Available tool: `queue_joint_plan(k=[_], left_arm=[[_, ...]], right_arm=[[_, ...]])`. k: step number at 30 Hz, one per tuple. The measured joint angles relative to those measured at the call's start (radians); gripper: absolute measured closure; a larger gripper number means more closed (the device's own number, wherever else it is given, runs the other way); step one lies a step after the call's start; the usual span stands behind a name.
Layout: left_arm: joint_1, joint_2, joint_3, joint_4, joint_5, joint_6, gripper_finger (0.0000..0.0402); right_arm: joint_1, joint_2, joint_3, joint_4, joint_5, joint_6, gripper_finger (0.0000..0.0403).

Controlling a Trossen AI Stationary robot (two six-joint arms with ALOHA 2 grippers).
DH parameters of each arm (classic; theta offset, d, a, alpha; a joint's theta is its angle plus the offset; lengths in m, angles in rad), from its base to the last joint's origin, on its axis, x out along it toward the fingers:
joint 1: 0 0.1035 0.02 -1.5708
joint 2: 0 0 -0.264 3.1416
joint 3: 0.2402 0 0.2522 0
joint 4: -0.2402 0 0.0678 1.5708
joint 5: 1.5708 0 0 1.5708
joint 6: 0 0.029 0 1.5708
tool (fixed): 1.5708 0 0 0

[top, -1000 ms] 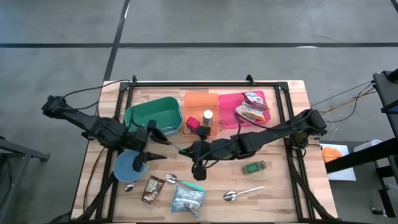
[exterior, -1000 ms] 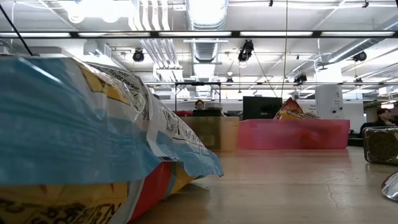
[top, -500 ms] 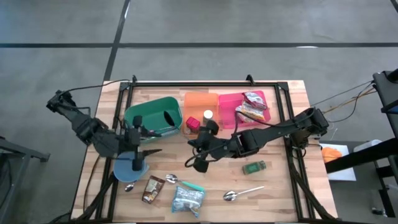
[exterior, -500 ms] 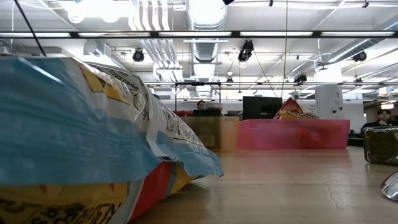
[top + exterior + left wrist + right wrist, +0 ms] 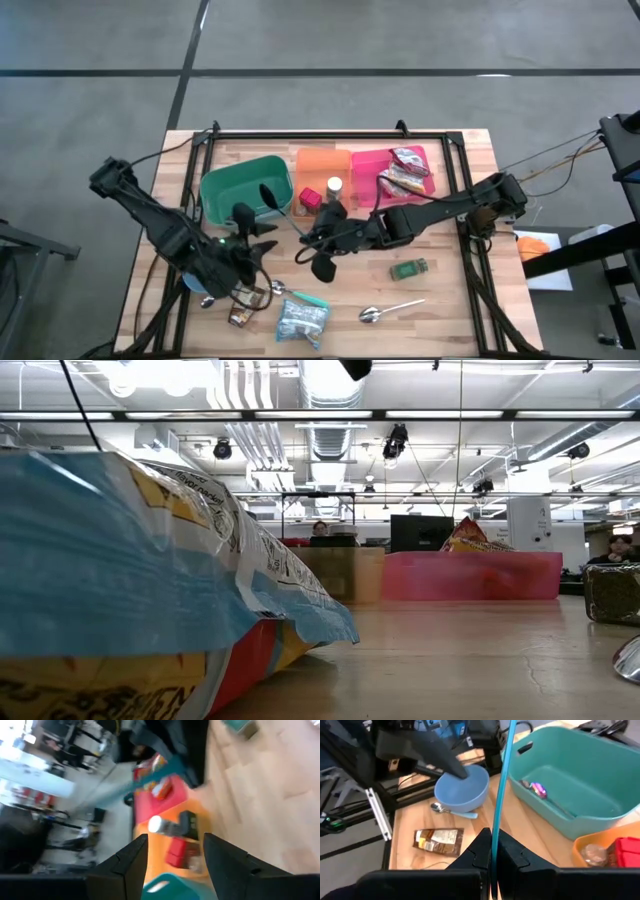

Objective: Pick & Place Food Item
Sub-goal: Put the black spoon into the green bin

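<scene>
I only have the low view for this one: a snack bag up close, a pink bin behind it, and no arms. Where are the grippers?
Observer: The high view shows the left gripper hanging over the table's front left, beside the blue bowl. Its fingers are apart and empty.
Operator: And the right one?
Observer: The right gripper is near the table's middle, in front of the orange bin. It is shut on a thin teal stick.
Operator: Is anything in the green bin?
Observer: A small metal utensil, likely a spoon, lies in the green bin.
</scene>
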Motion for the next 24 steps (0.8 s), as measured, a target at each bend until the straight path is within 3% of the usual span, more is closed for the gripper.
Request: queue_joint_plan(k=[9,15,24], left_arm=[[-0.019,0.051,0.065,0.004,-0.062,0.186,0.0214],[-0.019,0.055,0.065,0.045,-0.163,0.286,0.0214],[-0.019,0.091,0.064,0.064,-0.185,0.441,0.0214]], right_arm=[[0.000,0.022,-0.002,0.029,-0.008,0.010,0.0396],[-0.001,0.022,-0.002,0.087,-0.054,0.018,0.0396],[0.000,0.022,-0.002,0.097,-0.069,0.038,0.0395]])
